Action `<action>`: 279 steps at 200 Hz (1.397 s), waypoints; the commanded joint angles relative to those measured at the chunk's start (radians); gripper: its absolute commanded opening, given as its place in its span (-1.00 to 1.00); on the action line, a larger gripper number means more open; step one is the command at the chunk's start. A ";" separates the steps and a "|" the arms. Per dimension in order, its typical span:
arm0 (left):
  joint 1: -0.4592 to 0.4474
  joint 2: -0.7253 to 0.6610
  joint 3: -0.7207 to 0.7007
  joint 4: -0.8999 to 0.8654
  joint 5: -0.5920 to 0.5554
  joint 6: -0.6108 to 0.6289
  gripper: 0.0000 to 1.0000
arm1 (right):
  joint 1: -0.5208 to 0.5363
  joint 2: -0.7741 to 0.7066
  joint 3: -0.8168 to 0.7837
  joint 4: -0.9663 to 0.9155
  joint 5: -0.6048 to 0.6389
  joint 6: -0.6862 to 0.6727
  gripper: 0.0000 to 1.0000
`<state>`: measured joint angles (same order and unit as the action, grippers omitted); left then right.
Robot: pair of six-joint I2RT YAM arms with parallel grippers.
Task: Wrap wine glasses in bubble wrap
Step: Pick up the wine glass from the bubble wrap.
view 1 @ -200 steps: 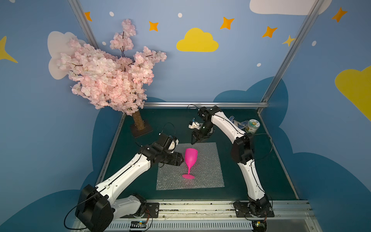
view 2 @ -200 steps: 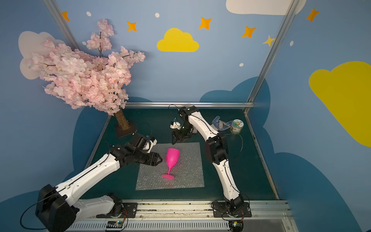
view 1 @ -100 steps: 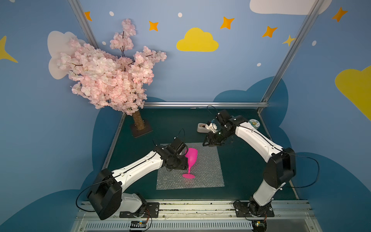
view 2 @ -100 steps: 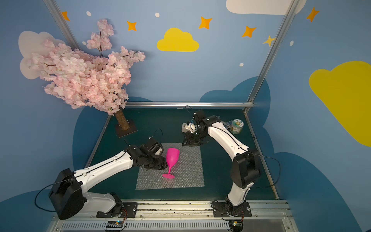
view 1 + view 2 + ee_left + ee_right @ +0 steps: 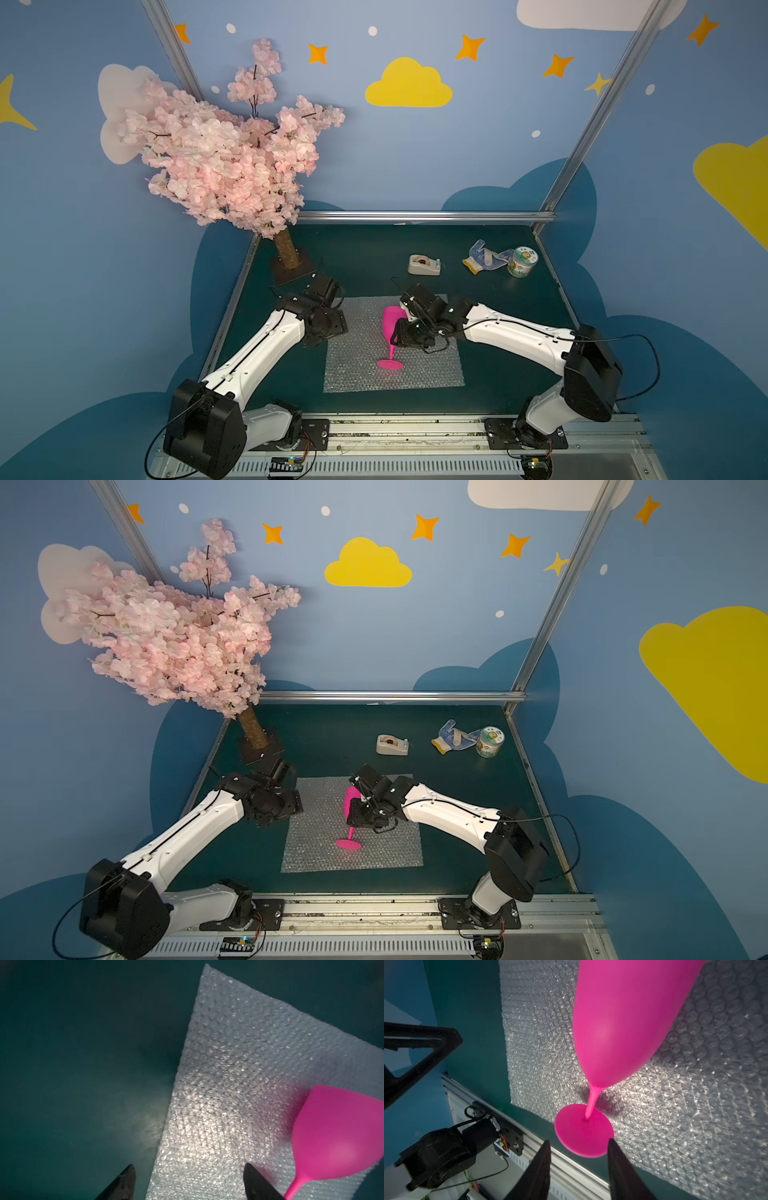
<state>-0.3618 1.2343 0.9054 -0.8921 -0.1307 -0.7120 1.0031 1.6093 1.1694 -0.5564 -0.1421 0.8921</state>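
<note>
Right hand (image 5: 579, 1167): fingers part-spread with a clear gap between the tips, nothing pinched. Close against the right side of the goblet's bowl in both top views.
Right-hand contact: can't tell if it touches the bowl. The wrist view shows the bowl passing close by the camera and the foot beyond the tips.
Left hand (image 5: 190, 1180): spread wide and holding nothing. One fingertip (image 5: 124, 1182) is over bare tabletop, the other is over the sheet, so it straddles the sheet's left edge.
Left-hand position: at the far-left part of the sheet, apart from the goblet.
Goblet (image 5: 391, 326): hot pink and opaque, lying on its side. It is on the bubble wrap, about mid-width, with the foot in the near half. Also seen at (image 5: 350, 802), (image 5: 336, 1134) and (image 5: 623, 1022).
Bubble wrap (image 5: 424, 365): clear silvery sheet lying flat on the tabletop (image 5: 365, 257), centre toward the near side. No edge is lifted and none of it is around the goblet yet.
Far right: beige tape dispenser (image 5: 424, 264), then a blue-and-white glove (image 5: 484, 257) with a small labelled tub (image 5: 522, 262) just beside it. All are well apart from the sheet.
Far left: pink blossom tree (image 5: 224, 166) on a dark base at the tabletop's corner.
</note>
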 commanded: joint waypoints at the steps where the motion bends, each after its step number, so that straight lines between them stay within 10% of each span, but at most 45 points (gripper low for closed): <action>1: 0.004 -0.027 -0.042 -0.056 -0.055 -0.033 0.63 | 0.026 0.069 0.036 -0.026 0.130 0.086 -0.19; 121: 0.005 -0.135 -0.135 0.010 -0.009 0.017 0.61 | 0.095 0.295 0.137 -0.034 0.138 0.129 -0.53; 279: 0.007 -0.095 -0.158 0.005 0.111 0.051 0.51 | 0.203 0.175 0.027 0.073 0.032 0.213 -0.78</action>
<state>-0.3599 1.1072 0.7528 -0.8753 -0.0650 -0.6586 1.1774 1.7351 1.2213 -0.5556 -0.0788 1.0641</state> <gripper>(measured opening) 0.767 0.133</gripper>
